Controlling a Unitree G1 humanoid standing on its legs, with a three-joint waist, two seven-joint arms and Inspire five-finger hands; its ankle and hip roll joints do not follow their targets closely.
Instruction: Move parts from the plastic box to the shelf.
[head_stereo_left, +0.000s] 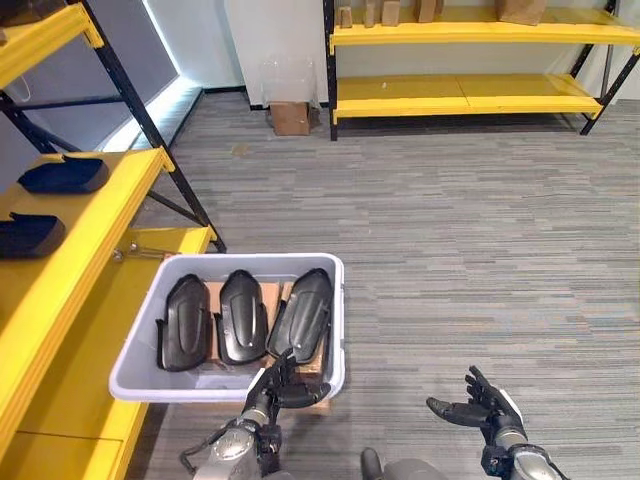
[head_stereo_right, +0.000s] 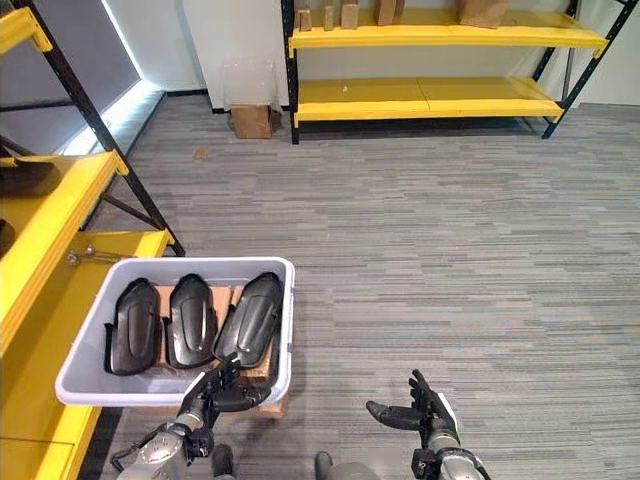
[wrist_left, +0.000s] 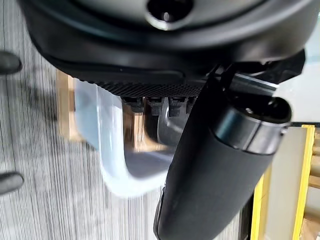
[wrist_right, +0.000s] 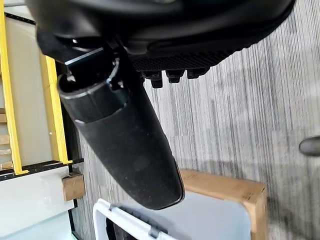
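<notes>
Both hands sit low in my view, left hand (head_stereo_left: 272, 388) at the plastic box (head_stereo_left: 330, 275), right hand (head_stereo_left: 478, 405) over bare floor.

My left hand reaches to the near rim of the pale grey, round-cornered box, fingers spread and loosely bent, thumb on the rim; I cannot tell if it grips anything. My right hand is released, fingers fanned out, holding nothing above the striped grey carpet (head_stereo_left: 480, 240). Three glossy black moulded parts (head_stereo_left: 243, 315), long and curved like shells, lie side by side in the box, which rests on a flat cardboard carton (wrist_right: 235, 189). Two more dark parts (head_stereo_left: 62, 174) lie on the yellow shelf (head_stereo_left: 95, 230) just left of the box.
</notes>
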